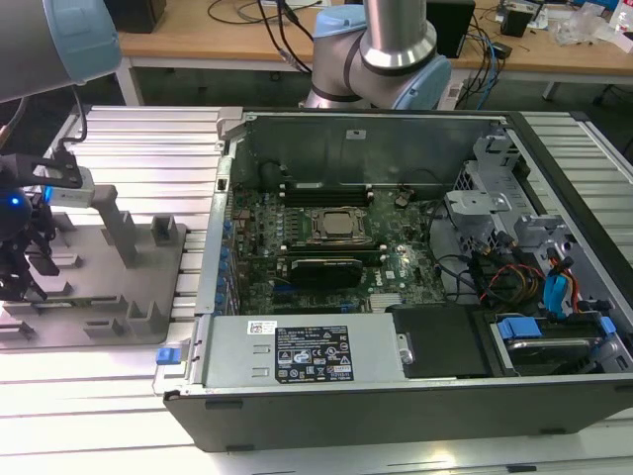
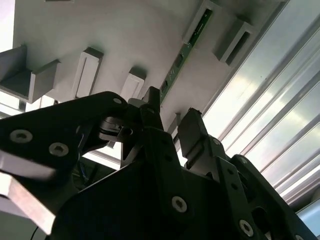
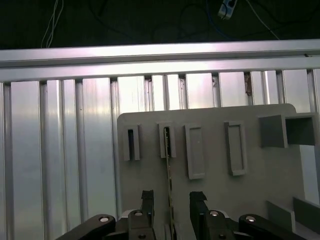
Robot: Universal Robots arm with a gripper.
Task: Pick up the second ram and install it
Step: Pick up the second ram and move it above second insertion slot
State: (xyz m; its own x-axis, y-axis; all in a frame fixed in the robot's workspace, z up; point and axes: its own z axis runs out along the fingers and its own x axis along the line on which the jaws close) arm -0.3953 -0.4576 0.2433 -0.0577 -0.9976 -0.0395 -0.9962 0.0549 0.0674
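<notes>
Ribbed metal desk (image 1: 129, 148) in the exterior view, open computer case (image 1: 396, 386) alongside, my gripper (image 1: 25, 267) over the grey tray (image 1: 119, 297). In both wrist views, the second ram (image 3: 169, 165) stands on edge in a tray slot, between my spread fingers.

Hidden behind the gripper (image 3: 170, 196) in the first wrist view: near end of second ram (image 3: 168, 165); cropped at the exterior view's left: grey tray (image 1: 109, 287)
</notes>
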